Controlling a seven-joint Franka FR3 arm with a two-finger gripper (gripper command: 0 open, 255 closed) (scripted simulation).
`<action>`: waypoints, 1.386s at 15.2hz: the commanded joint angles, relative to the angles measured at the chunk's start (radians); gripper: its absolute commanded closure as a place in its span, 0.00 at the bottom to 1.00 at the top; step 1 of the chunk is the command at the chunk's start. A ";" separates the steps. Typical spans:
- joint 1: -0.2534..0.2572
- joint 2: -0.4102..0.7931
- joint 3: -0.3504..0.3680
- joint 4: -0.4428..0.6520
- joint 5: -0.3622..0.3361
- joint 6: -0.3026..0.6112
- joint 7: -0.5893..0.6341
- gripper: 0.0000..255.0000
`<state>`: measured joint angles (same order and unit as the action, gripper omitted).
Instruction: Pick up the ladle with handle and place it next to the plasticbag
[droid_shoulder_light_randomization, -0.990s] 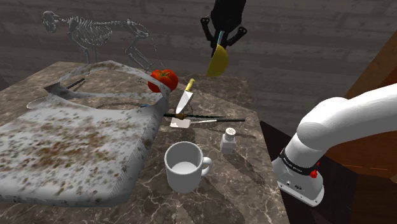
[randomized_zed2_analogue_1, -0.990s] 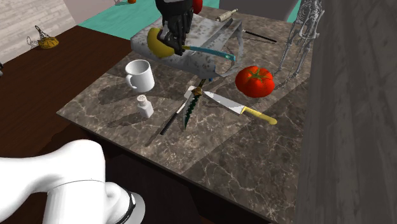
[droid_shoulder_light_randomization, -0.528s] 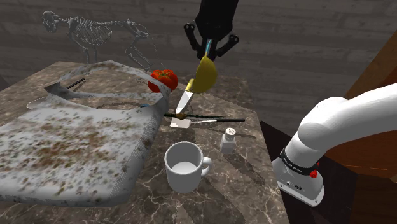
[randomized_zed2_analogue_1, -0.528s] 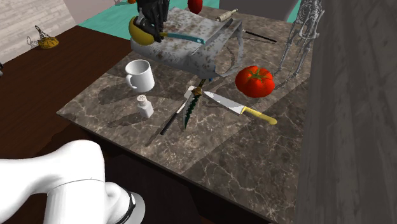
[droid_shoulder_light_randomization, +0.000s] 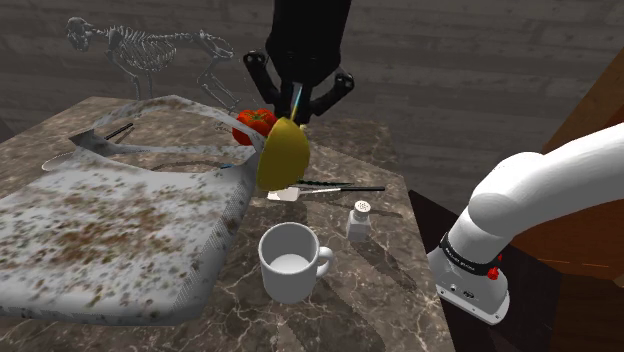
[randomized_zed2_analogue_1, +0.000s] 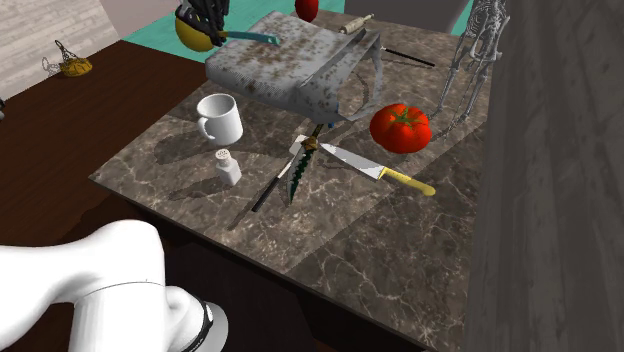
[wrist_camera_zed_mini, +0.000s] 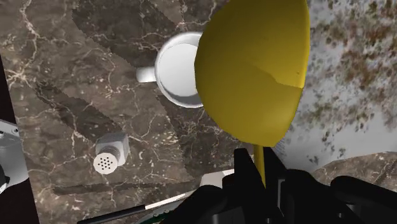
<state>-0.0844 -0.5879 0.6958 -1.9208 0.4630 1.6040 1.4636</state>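
One ladle (droid_shoulder_light_randomization: 283, 155) with a yellow bowl and a teal handle is off the table (droid_shoulder_light_randomization: 340, 300), pinched by its handle between the two black fingers of the claw (droid_shoulder_light_randomization: 300, 100). In the wrist view the fingers close on the thin stem just behind the bowl, and the ladle (wrist_camera_zed_mini: 254, 70) hangs in the air over the rim of the mug (wrist_camera_zed_mini: 180, 70) and the edge of the plastic bag (wrist_camera_zed_mini: 343, 83).

One plastic bag (droid_shoulder_light_randomization: 110, 220), grey-white with brown specks, lies spread over a large part of the marble top. One white mug (droid_shoulder_light_randomization: 288, 262) stands near its edge, with one small shaker (droid_shoulder_light_randomization: 361, 220) just beside the mug. One red tomato (randomized_zed2_analogue_1: 401, 127) sits near the bag's handles. Two knives lie between tomato and shaker: one kitchen knife (randomized_zed2_analogue_1: 378, 170) with a yellow handle and one dagger (randomized_zed2_analogue_1: 305, 160), with one thin black stick (randomized_zed2_analogue_1: 265, 190) alongside the dagger. One animal skeleton (droid_shoulder_light_randomization: 150, 50) stands at the table's far edge.

One white arm rises from the stand at the shoulder view's lower right. Its black hand points down over the table, between tomato and mug, and the ladle's bowl hangs below it. In the second exterior view the claw (randomized_zed2_analogue_1: 205, 15) sits at the top edge, with the ladle (randomized_zed2_analogue_1: 192, 32) held beside the bag (randomized_zed2_analogue_1: 290, 70), handle roughly level
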 joint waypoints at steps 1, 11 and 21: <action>-0.008 0.026 0.056 0.038 0.001 0.010 0.054 1.00; -0.188 0.259 0.512 0.310 -0.118 0.063 0.372 1.00; -0.193 0.249 0.567 0.201 -0.105 0.182 0.380 1.00</action>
<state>-0.2848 -0.3332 1.2668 -1.7025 0.3525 1.7714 1.8465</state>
